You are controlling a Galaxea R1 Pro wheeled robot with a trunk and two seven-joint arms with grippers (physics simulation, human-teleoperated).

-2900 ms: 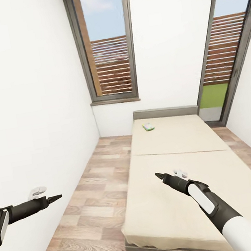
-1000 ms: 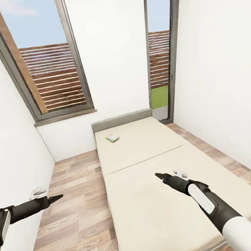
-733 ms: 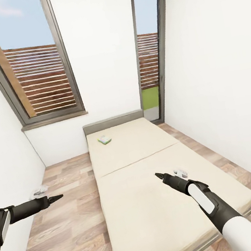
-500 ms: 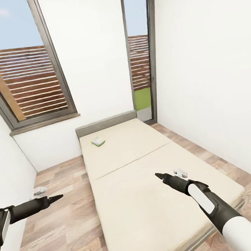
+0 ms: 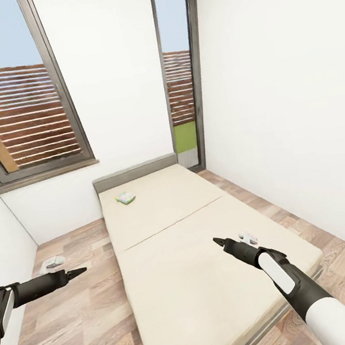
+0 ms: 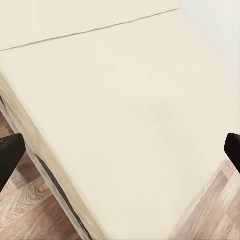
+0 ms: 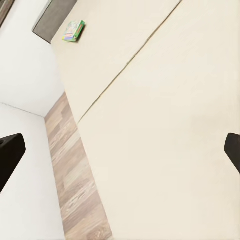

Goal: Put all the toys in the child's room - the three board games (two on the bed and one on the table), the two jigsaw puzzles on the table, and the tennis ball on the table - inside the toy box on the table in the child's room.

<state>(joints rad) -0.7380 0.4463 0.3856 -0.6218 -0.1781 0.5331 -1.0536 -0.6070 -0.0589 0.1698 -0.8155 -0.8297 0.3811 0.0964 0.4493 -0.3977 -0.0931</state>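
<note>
my right claw (image 5: pixel 216 241) hangs over the bed (image 5: pixel 209 256), jaws spread, holding nothing; the board game (image 5: pixel 124 198) by the headboard (image 5: pixel 133 172) risks staying beyond my reach.

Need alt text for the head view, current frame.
A beige bed on a dark frame runs away from the camera with one small board game lying near its grey headboard. Both arms reach forward, left end effector over wood floor, right end effector over the mattress.
</note>
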